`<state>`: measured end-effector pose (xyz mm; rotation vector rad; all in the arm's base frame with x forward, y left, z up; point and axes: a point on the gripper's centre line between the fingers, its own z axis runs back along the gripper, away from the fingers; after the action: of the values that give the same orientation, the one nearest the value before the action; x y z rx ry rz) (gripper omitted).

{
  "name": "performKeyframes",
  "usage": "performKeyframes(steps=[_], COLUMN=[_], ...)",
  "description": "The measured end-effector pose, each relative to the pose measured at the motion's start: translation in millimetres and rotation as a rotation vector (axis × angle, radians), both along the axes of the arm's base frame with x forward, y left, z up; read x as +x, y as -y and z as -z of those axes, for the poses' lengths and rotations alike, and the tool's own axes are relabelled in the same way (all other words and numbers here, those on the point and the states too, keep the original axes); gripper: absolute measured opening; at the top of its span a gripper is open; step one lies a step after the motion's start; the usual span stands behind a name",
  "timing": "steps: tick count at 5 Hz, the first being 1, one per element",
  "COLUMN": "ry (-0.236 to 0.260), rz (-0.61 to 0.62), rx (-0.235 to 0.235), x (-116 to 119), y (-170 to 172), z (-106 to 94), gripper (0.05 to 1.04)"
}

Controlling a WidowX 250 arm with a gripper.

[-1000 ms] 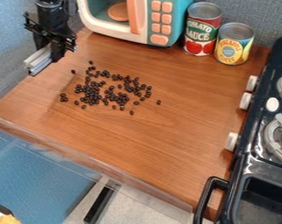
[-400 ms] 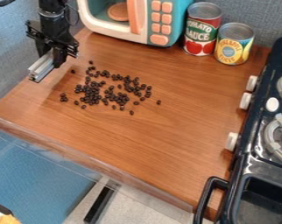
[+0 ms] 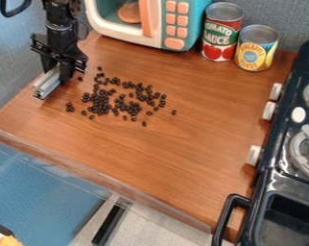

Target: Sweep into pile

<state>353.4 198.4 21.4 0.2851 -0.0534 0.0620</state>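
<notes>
Where the gripper point(image 3: 57, 72) hangs: upper left of the frame, closed on a pale bar point(image 3: 47, 85) slanting down-left
Dark beans point(image 3: 101, 104): spread loosely on the brown surface point(image 3: 163, 153), upper left of centre, with strays around them
Red can point(image 3: 221, 32) and yellow can point(image 3: 255, 48): side by side, upper right
Stove point(image 3: 282, 175): right edge

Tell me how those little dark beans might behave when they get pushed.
The dark beans would probably spread unevenly, since they lie loose and separate. Their rounded shapes suggest some may roll across the smooth-looking counter. Each looks tiny, so likely light.
</notes>
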Motion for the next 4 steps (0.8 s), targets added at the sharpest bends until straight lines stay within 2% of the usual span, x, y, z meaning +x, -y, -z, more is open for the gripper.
performKeyframes(steps=[4], ry=[-0.006], rz=[0.019], rx=[-0.003], x=[-6.2], y=[4.5], z=[10.5], gripper=[0.388])
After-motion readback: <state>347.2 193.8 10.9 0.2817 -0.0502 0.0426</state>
